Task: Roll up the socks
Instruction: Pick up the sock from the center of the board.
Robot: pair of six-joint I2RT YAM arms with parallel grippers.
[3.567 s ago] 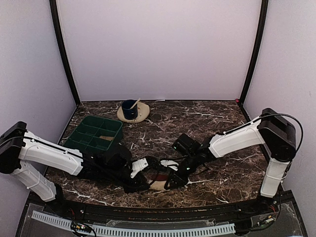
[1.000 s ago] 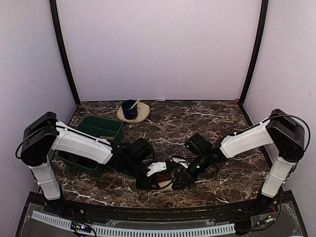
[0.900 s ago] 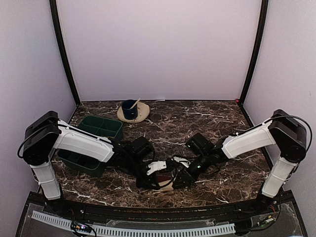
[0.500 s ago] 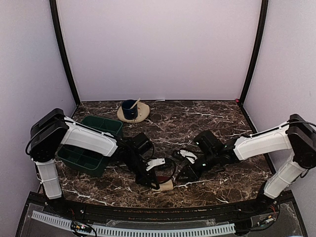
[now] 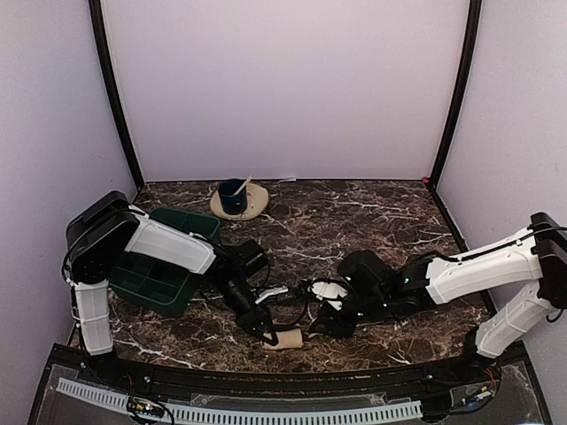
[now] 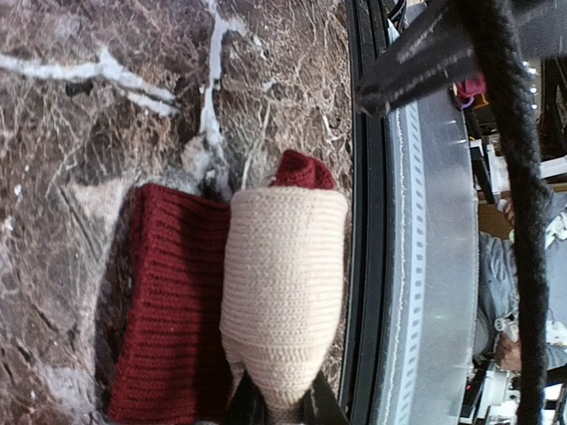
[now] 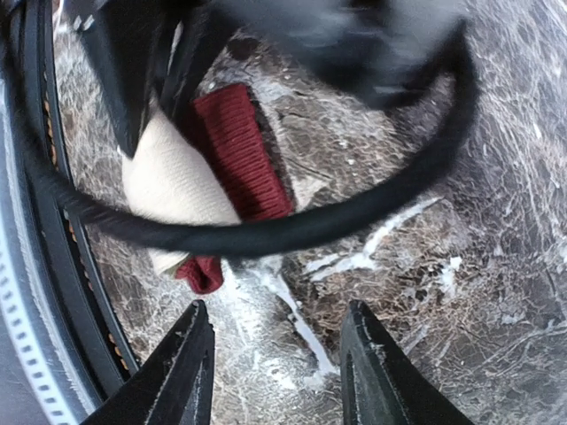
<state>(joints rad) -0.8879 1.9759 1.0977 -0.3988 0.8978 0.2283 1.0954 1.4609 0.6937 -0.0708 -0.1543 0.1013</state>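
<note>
Dark veined marble covers the table point(image 5: 372, 217), closed in by pale lilac walls. From the top camera, a green tray point(image 5: 152, 276) sits by the left edge, partly under my left arm, and a plate point(image 5: 258, 202) carrying a blue cup point(image 5: 232, 195) sits at the far edge. The socks point(image 5: 285, 337) lie as one small tan bundle at the near edge, about midway along it. My left gripper point(image 5: 268, 328) is down at the bundle's left end, and my right gripper point(image 5: 322, 325) is just beside it on the right, not touching it. From my left wrist, the socks point(image 6: 283, 283) show as a plain tan roll lying against a strip of red ribbed knit, with a bit of red poking out at the far end. My fingers point(image 6: 244, 411) are pinched together on the roll's narrow near end. A grey rail point(image 6: 430, 266) runs along the table's near edge just past the roll. From my right wrist, my fingers point(image 7: 189, 367) stand apart over bare marble with nothing between them. The tan and red bundle lies ahead of them near the table's edge, and a black cable point(image 7: 292, 232) loops across in front of it.
</note>
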